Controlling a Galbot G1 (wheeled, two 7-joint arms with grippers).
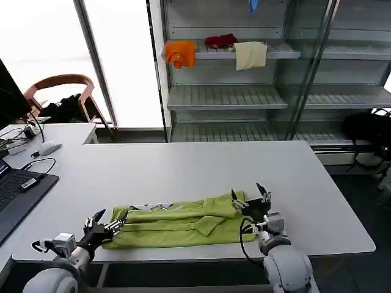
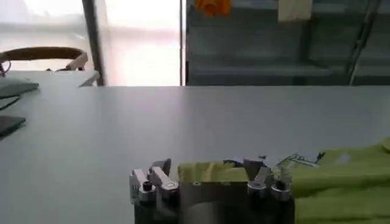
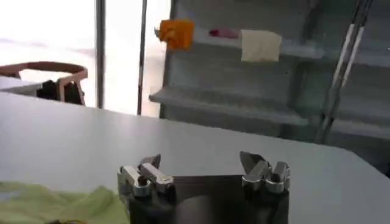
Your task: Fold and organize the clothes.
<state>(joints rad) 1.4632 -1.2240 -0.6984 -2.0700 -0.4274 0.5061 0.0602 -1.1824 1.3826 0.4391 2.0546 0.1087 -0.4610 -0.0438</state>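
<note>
We're in what looks like a lab or office-style test room: a long white table (image 1: 183,165) fills the middle, and at its left end sit a dark laptop (image 1: 15,189), a computer mouse (image 1: 49,147) and loose cables (image 1: 36,166). Behind it stands a grey metal shelving rack (image 1: 244,97) with slatted shelves, an orange cloth (image 1: 181,53) and a cream cloth (image 1: 250,55) draped over one. A bright window (image 1: 122,61) glows at the back left, with a wooden chair (image 1: 61,91) just beneath it
</note>
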